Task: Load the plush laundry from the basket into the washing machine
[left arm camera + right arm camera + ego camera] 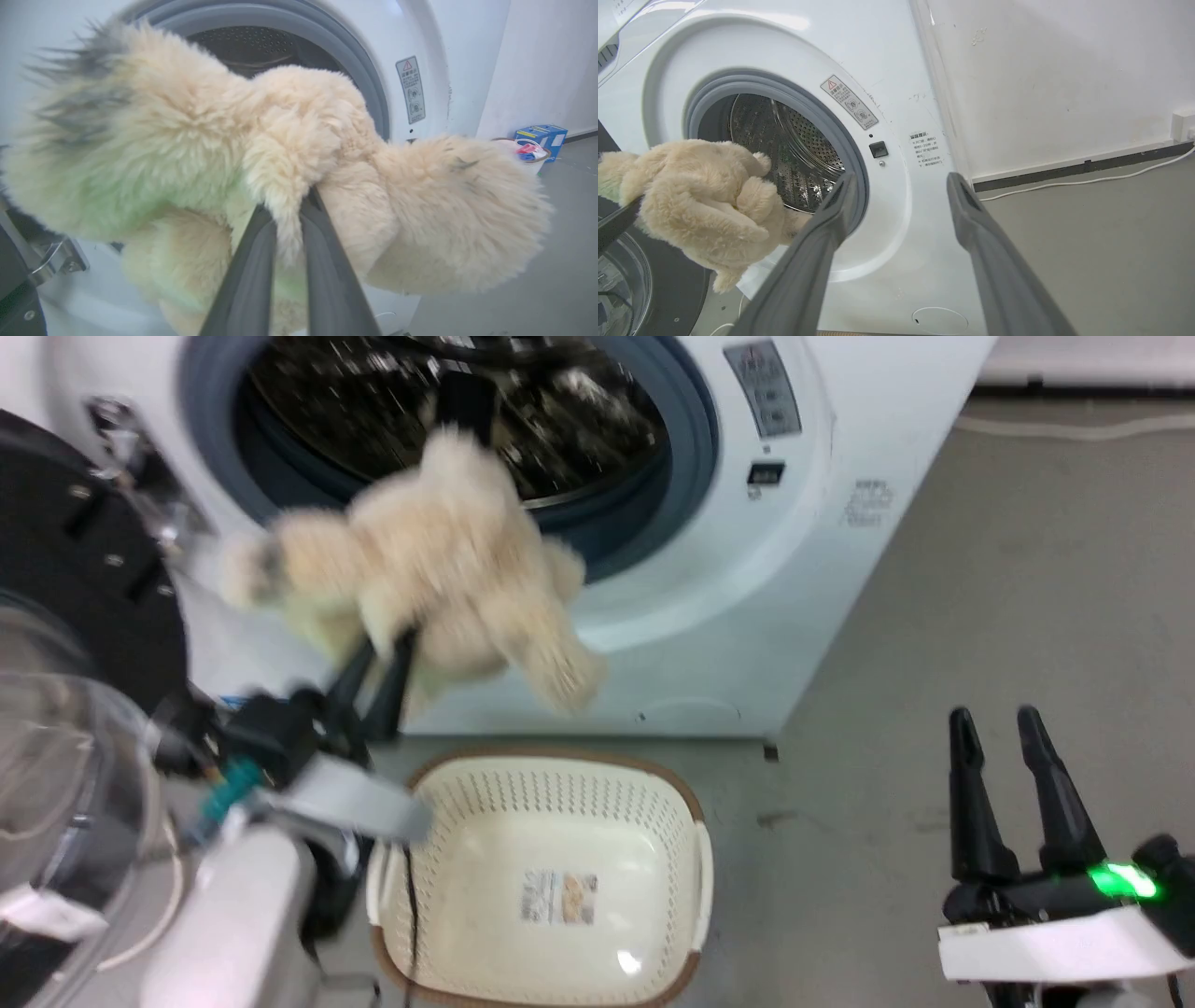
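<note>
Before open large white front-loading washing machine (709,644), our left gripper (390,644) clamps fluffy cream-beige plush toy (448,551), held above cream-white perforated plastic basket (560,793); our right gripper (994,717) spread wide, holding nothing.

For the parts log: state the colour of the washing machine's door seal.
Grey, slightly bluish. The door seal shows best in the right wrist view.

Cream plush laundry (439,555), perhaps grey-tipped
</note>
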Motion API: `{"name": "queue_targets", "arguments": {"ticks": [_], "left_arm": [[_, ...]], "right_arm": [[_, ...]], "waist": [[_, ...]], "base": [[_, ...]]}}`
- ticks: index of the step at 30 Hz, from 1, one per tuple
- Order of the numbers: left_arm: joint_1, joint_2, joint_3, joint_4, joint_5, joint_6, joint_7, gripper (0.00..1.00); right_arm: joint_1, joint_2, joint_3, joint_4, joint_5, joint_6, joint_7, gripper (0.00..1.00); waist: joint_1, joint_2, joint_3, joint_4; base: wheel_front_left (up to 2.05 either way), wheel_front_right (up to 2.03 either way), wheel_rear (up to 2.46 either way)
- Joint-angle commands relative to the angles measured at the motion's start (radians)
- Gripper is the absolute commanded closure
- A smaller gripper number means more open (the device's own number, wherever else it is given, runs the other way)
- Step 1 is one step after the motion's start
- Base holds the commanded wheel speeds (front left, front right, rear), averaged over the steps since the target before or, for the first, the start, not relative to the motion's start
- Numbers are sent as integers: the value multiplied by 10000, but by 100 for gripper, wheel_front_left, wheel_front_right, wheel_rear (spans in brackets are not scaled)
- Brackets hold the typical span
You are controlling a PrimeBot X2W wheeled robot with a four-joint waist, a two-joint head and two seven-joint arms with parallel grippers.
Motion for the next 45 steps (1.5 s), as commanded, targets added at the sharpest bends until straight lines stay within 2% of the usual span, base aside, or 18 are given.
{"name": "queue_targets", "arguments": {"ticks": [1, 5, 6, 7, 8, 12, 23, 25, 31, 39, 40, 41, 45], "left_arm": [[-398, 54, 108, -9, 46, -72, -58, 100], [-2088, 357, 403, 668, 90, -389, -58, 100], [-2088, 357, 403, 668, 90, -389, -58, 100], [-2870, 487, 443, 1066, 74, -494, -57, 100], [-2870, 487, 443, 1066, 74, -494, -57, 100], [-4506, 769, 589, 1937, -65, -644, -36, 100], [-8634, 1976, 489, 5026, -79, -816, 589, 100], [-9205, 2210, 163, 5611, 40, -833, 686, 100], [-10455, 2326, -885, 7176, -96, -846, 1066, 100], [-10770, 2069, -1954, 8474, -834, -848, 740, 100], [-10805, 2056, -1993, 8576, -908, -848, 618, 28], [-10831, 2039, -2020, 8682, -955, -848, 497, 0], [-10588, 1772, -2207, 8970, -1255, -848, 160, 0]], "right_arm": [[-190, -8, 55, -65, -14, 8, -40, 0], [-714, -8, 313, -206, -55, 8, -40, 0], [-714, -8, 313, -206, -55, 8, -40, 0], [-883, -8, 360, -274, 29, 8, -40, 0], [-883, -8, 360, -274, 29, 8, -40, 0], [-1143, -8, 404, -332, 587, 8, -40, 0], [-1770, -8, 664, -560, 1231, 8, -40, 0], [-1849, -8, 713, -588, 1277, 8, -40, 0], [-1949, -8, 617, -656, 1311, 8, -40, 0], [-2063, -8, 436, -556, 1192, 8, -40, 0], [-2066, -8, 419, -552, 1164, 8, -40, 0], [-2066, -8, 397, -541, 1138, 8, -40, 0], [-2035, -8, 231, -465, 1008, 8, -40, 0]], "waist": [[-2, 0, 655, -440], [-2, 0, 1801, -1072], [-2, 0, 1801, -1072], [-2, 0, 2277, -1298], [-2, 0, 2277, -1298], [-2, 0, 3146, -1766], [-2, 0, 4930, -2528], [-2, 0, 5147, -2578], [-2, 0, 5518, -2516], [-2, 0, 5267, -2247], [-2, 0, 5197, -2207], [-2, 0, 5121, -2165], [-2, 0, 4651, -1902]], "base": [[0, 0, 0], [0, 0, 0], [0, 0, 0], [0, 0, 0], [0, 0, 0], [0, 0, 0], [0, 0, 0], [0, 0, 0], [0, 0, 0], [0, 0, 0], [0, 0, 0], [0, 0, 0], [0, 0, 0]]}}
